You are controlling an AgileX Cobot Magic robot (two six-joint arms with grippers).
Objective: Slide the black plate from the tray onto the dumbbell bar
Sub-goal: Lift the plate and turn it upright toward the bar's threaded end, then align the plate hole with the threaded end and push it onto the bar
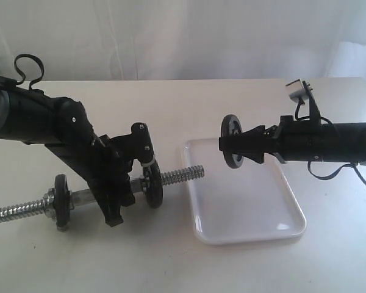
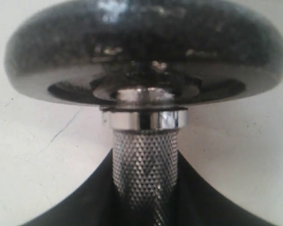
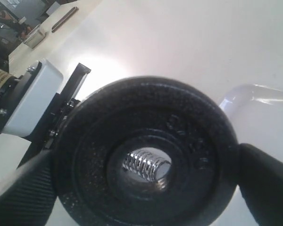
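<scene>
Above the desk's middle, over the glossy white tray's (image 1: 280, 229) far corner, the right gripper (image 1: 236, 145) pinches the pebbly black plate (image 1: 232, 139) upright, its hole framing the threaded chrome tip of the dumbbell bar (image 1: 184, 174), which the left gripper (image 1: 127, 183) clamps at its knurled middle nearer the left edge, but the plate is still held higher than the rod's line, so lowering it into line seems next, before the push along the rod.

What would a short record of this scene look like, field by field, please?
black plate: held upright in the right gripper, above the tray
right gripper: shut on the black plate's rim
left gripper: shut on the dumbbell bar, between its two discs
bar end: threaded, pointing at the plate, with a gap between them
alignment: plate still too high, though thread shows through the plate's hole in the right wrist view
step left: plate not yet on the bar
</scene>
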